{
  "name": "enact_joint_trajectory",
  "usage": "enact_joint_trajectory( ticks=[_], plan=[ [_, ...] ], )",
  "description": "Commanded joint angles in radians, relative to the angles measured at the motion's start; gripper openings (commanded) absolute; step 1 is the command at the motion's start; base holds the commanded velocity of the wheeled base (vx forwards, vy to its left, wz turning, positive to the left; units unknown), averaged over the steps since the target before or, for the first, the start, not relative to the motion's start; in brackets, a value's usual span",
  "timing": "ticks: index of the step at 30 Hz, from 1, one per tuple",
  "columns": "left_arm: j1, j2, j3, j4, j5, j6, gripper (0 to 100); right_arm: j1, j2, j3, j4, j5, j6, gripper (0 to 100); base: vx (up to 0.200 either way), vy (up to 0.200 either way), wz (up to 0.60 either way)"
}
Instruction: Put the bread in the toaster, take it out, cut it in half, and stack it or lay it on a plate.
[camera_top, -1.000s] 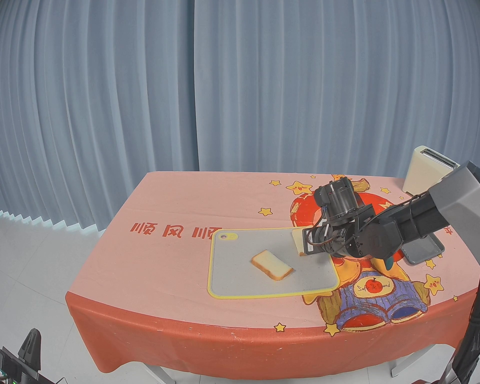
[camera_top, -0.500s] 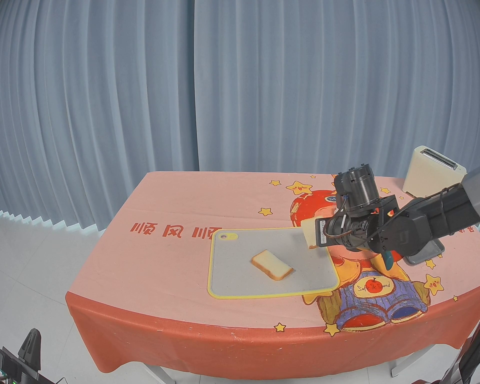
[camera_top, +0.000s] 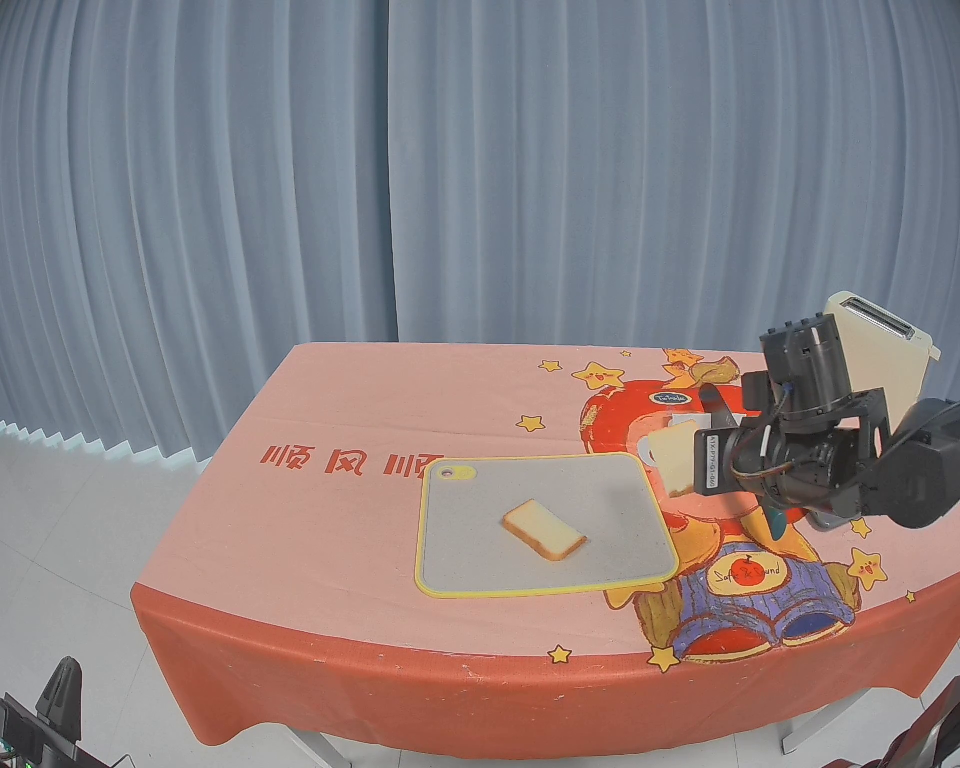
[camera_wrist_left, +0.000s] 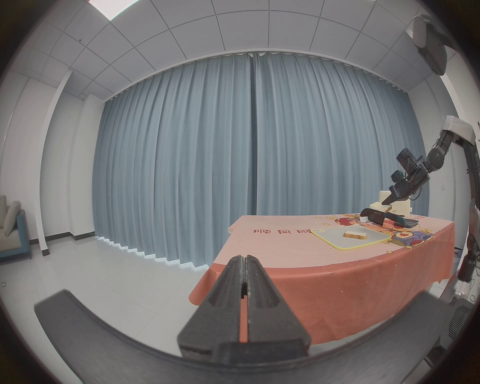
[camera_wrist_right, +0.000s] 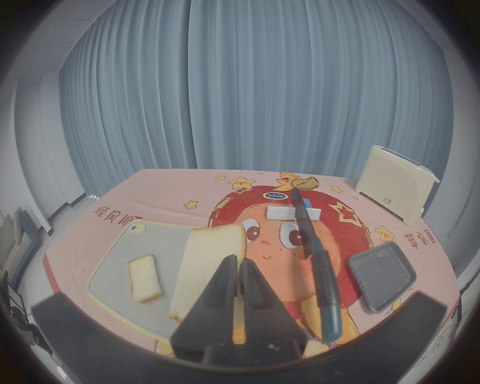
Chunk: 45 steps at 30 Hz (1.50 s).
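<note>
My right gripper (camera_top: 688, 458) is shut on a pale bread piece (camera_top: 674, 455) and holds it roughly flat in the air, just past the right edge of the grey, yellow-rimmed cutting board (camera_top: 470, 545). In the right wrist view the held bread piece (camera_wrist_right: 207, 262) sits between the closed fingers of the right gripper (camera_wrist_right: 239, 264). A second bread piece (camera_top: 543, 529) lies flat on the board's middle. The cream toaster (camera_top: 880, 345) stands at the table's back right. My left gripper (camera_wrist_left: 243, 300) is shut on nothing, low and well off the table's left side.
A knife (camera_wrist_right: 320, 262) with a blue handle lies on the tablecloth between the cutting board and a dark grey plate (camera_wrist_right: 382, 274). The plate sits near the table's front right, in front of the toaster (camera_wrist_right: 395, 182). The table's far left is bare pink cloth.
The right gripper has risen and carried its bread piece to the right, from over the board's right edge to beyond it, nearer the toaster. The other piece and the left arm stayed put.
</note>
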Motion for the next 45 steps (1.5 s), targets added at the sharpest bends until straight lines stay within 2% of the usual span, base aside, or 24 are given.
enact_joint_trajectory(
  ticks=[1,5,12,13,16,18,33,45],
  plan=[
    [0.000,0.000,0.018,0.000,0.001,0.000,0,-0.001,-0.118,0.073,-0.001,0.004,0.000,0,0.000,0.000,0.00],
    [0.000,0.000,0.018,0.000,0.001,0.000,0,-0.005,-0.158,0.122,-0.001,0.014,0.000,0,0.000,0.000,0.00],
    [0.000,0.000,0.018,0.000,0.001,0.000,0,-0.077,-0.213,0.171,-0.003,0.016,0.000,0,0.000,0.000,0.00],
    [0.000,0.000,0.018,0.000,0.001,0.000,0,-0.089,-0.226,0.180,-0.004,0.027,-0.002,0,0.000,0.000,0.00],
    [0.000,0.000,0.018,0.000,0.001,0.000,0,-0.118,-0.235,0.201,-0.026,0.096,-0.005,0,0.000,0.000,0.00],
    [0.000,0.000,0.018,0.000,0.001,0.001,0,-0.110,-0.236,0.223,-0.042,0.110,-0.006,0,0.000,0.000,0.00],
    [0.000,0.000,0.018,0.000,0.001,0.004,0,-0.103,-0.266,0.347,-0.256,0.103,-0.019,0,0.000,0.000,0.00],
    [0.000,0.000,0.018,0.000,0.002,0.003,0,-0.103,-0.281,0.362,-0.286,0.106,-0.022,0,0.000,0.000,0.00]
  ],
)
